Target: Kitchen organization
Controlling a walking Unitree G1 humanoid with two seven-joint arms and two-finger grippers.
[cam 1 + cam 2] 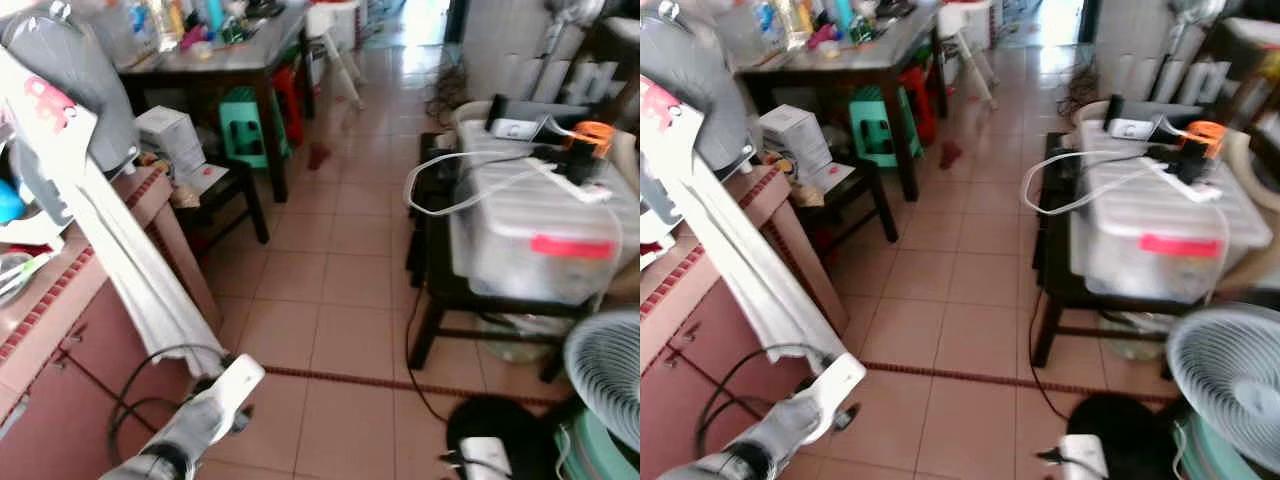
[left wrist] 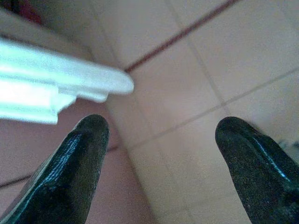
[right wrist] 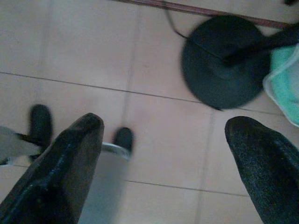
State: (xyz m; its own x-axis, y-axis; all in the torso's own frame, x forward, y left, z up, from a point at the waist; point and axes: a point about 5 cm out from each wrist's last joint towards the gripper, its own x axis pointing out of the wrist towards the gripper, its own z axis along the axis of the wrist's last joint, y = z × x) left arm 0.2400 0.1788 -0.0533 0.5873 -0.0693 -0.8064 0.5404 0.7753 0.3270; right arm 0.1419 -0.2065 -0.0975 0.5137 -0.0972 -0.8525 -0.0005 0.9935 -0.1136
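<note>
My left gripper (image 2: 161, 128) hangs open over the tiled floor, nothing between its fingers, close beside the end of a long white cloth (image 2: 56, 88). The silver left arm (image 1: 205, 415) shows low beside the pink counter (image 1: 60, 330), whose top carries clutter. That white cloth hangs in front of the counter. My right gripper (image 3: 163, 126) is open too, empty, pointing down at the floor near a black round fan base (image 3: 222, 60).
A clear storage box (image 1: 535, 225) with a power strip and white cable sits on a low black table at the right. A white fan (image 1: 610, 375) stands at the near right. Behind are a dark table (image 1: 240, 60) with bottles, a green stool (image 1: 243, 125) and open tiled floor (image 1: 340, 290).
</note>
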